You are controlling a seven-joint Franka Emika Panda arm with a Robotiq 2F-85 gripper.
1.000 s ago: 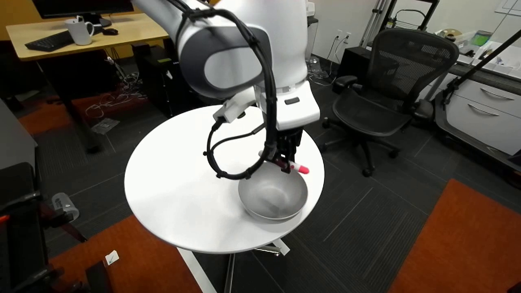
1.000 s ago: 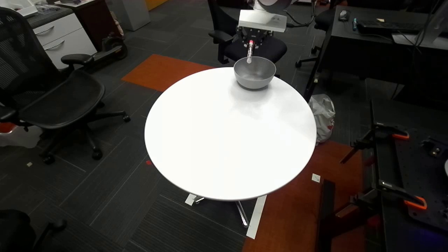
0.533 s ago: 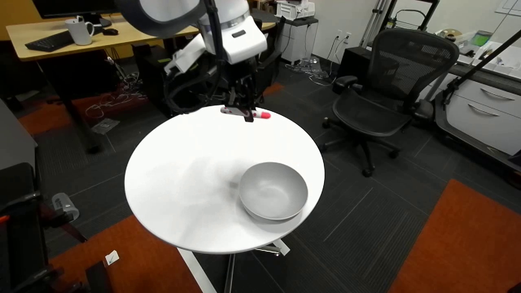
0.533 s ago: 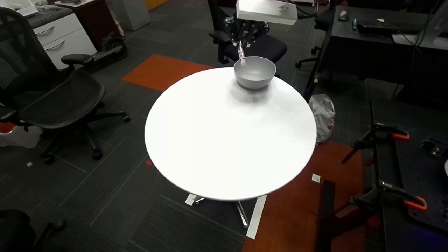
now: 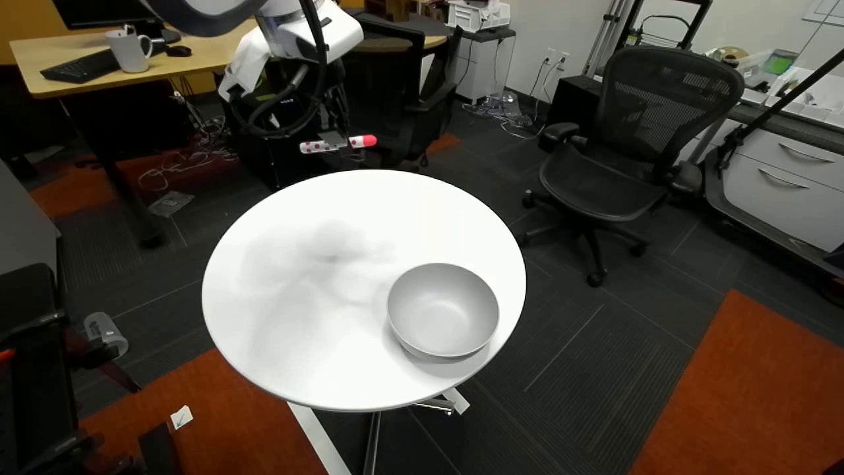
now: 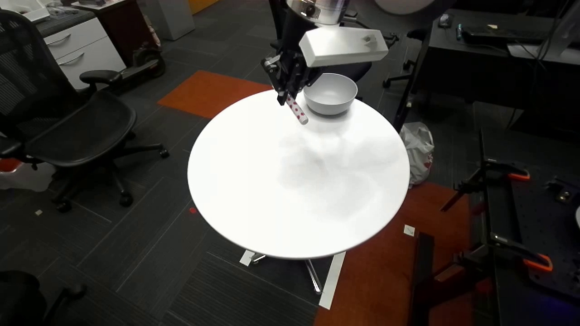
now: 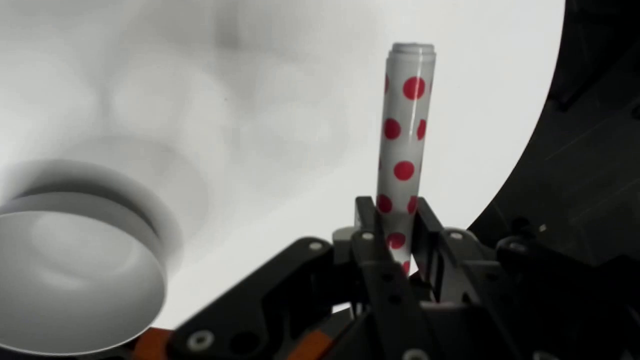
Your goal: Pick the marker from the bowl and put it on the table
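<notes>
The marker point(image 5: 316, 146) is a short white stick with red dots and a red cap. My gripper point(image 5: 336, 140) is shut on it and holds it in the air. In an exterior view the marker point(image 6: 298, 112) and the gripper point(image 6: 286, 97) show in front of and left of the grey bowl point(image 6: 330, 104). In the wrist view the marker point(image 7: 404, 130) stands between the fingertips point(image 7: 395, 210); its red end is hidden. The bowl point(image 7: 65, 285) lies lower left there. The bowl point(image 5: 442, 313) is empty on the round white table point(image 5: 297, 356), close to its edge.
The table point(image 6: 272, 190) ends in a round edge with dark floor below. A black mesh chair point(image 5: 633, 132) stands beside it, and another dark chair point(image 5: 389, 86) stands behind the gripper. A wooden desk point(image 5: 211, 49) is at the back.
My gripper has carried the marker up and away from above the bowl, leftward in an exterior view, and the wrist has turned. The bowl has stayed in place.
</notes>
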